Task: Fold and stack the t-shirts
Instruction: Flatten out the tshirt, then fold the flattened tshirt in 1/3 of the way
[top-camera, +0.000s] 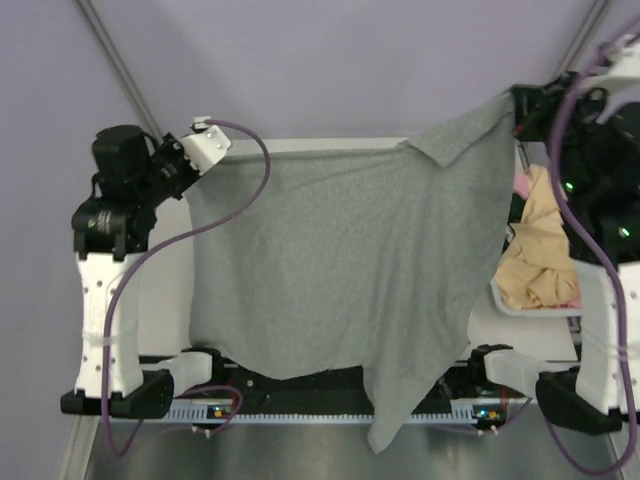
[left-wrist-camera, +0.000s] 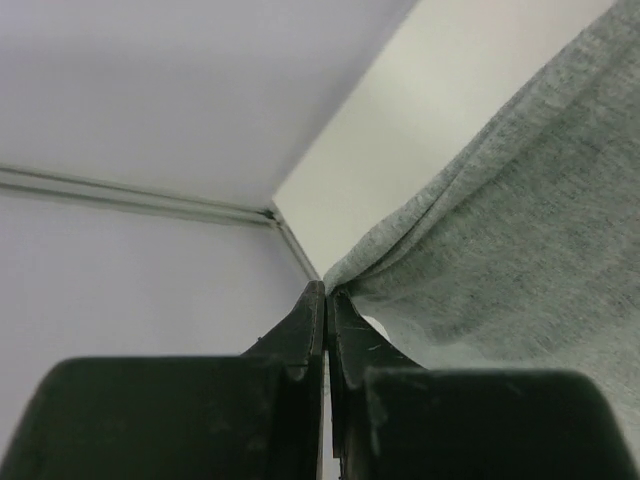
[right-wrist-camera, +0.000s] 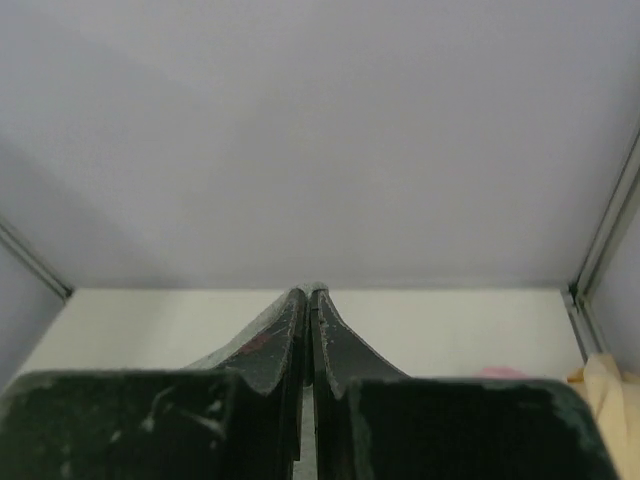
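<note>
Here, a heather-grey cotton t-shirt (top-camera: 340, 270) hangs spread between two raised grippers over the white table (top-camera: 168, 290).

On the left, the left gripper (top-camera: 192, 183) has its jaws pressed fully together on the shirt's upper left corner; in its wrist view the grey cloth bunches right into the black fingertips (left-wrist-camera: 312, 300). Across the middle the fabric drapes as one wide sheet in front of the arm bases, its lower edge dipping to a point past the table's near edge. On the right, the right gripper (top-camera: 515, 100) sits higher, its jaws likewise closed to a thin slit and pinching the shirt's opposite corner. Below it a crumpled pale yellow t-shirt (top-camera: 535, 262) lies heaped at the table's right side, with a sliver of pink t-shirt (top-camera: 522, 186) just beside it.
</note>
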